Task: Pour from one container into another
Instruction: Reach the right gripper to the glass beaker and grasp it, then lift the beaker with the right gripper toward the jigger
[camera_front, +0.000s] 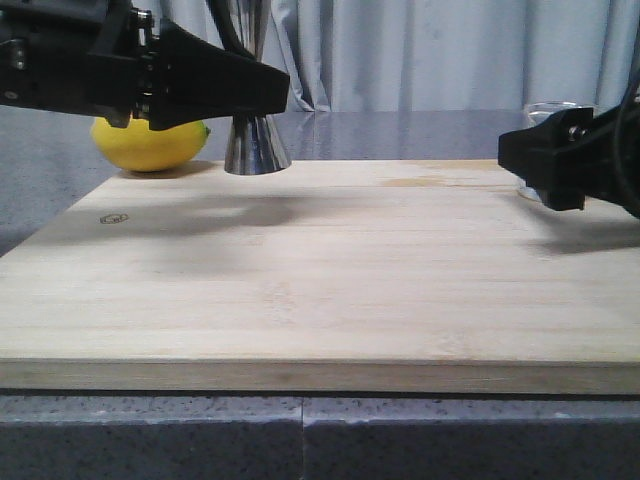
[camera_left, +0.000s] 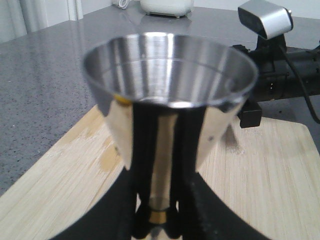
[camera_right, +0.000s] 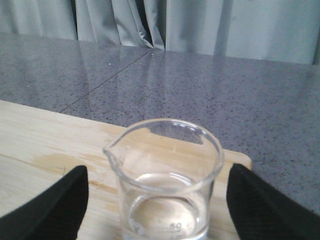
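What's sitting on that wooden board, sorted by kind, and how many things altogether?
Glass beaker: 1
Lemon: 1, though it may rest just behind the board's edge
Total: 2

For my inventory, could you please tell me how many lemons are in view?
1: the lemon sits at the board's far left corner, beside the steel jigger. The arms may hide others.
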